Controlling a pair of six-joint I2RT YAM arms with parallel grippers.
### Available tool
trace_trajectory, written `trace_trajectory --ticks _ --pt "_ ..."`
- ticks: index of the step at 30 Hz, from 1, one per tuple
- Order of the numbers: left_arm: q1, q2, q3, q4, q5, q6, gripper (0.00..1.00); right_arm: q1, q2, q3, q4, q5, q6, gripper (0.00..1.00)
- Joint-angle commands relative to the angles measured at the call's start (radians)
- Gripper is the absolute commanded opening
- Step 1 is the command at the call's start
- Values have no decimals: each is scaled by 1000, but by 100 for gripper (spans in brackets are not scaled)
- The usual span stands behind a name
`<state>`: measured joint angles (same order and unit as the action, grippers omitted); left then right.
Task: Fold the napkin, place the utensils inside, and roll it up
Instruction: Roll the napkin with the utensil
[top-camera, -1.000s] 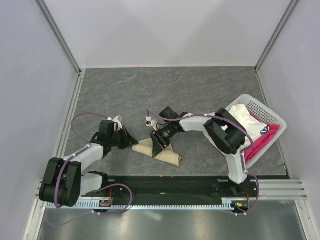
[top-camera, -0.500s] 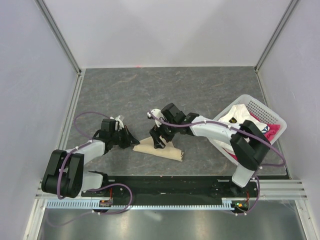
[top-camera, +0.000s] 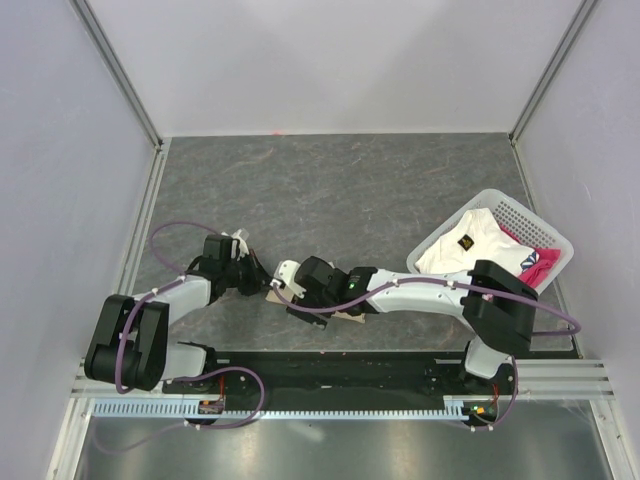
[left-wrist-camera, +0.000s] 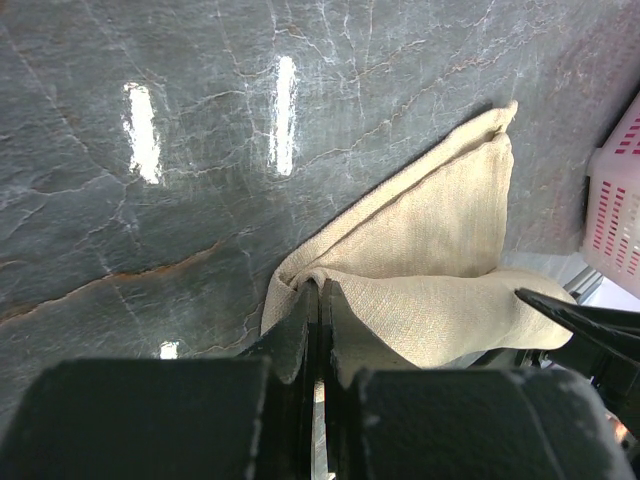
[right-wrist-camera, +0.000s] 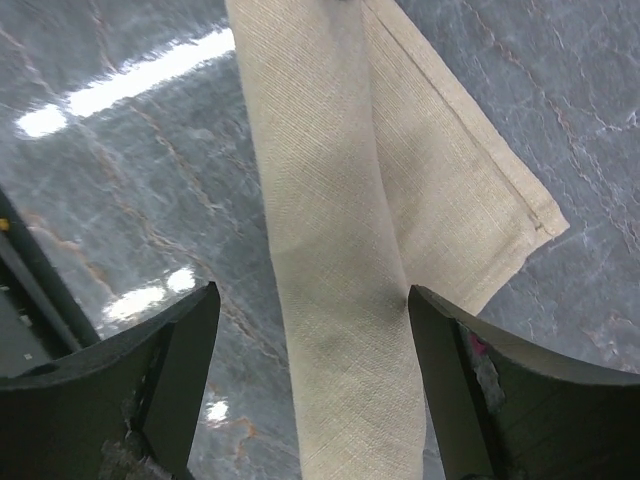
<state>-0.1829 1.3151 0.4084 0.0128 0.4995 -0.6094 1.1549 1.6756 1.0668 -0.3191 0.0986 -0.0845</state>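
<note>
The napkin (left-wrist-camera: 430, 250), folded into a loose roll, lies on the bench (left-wrist-camera: 150, 250) with its near end pinched in the clenched left pincer (left-wrist-camera: 318, 300). The right pincer (right-wrist-camera: 312, 305) hangs released just above it, one finger on either side.

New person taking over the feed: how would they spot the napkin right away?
On the grey table, look near the front edge, left of the white basket. The napkin lies there partly rolled, its left end pinched by the left gripper. It is plain beige, unlike the white cloth and pink cloth in the basket.
</note>
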Motion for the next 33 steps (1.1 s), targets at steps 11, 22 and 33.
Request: trace_trajectory --ticks 11,22,33 --pt "-6 1 36 -28 14 25 2 9 116 -18 -8 115 -40 69" --pt "-4 -150 72 -85 -93 22 66 -90 171 -30 -20 -277 3 35" --pt "-4 -333 -14 -80 -136 23 68 -293 248 7 -26 -766 68 32"
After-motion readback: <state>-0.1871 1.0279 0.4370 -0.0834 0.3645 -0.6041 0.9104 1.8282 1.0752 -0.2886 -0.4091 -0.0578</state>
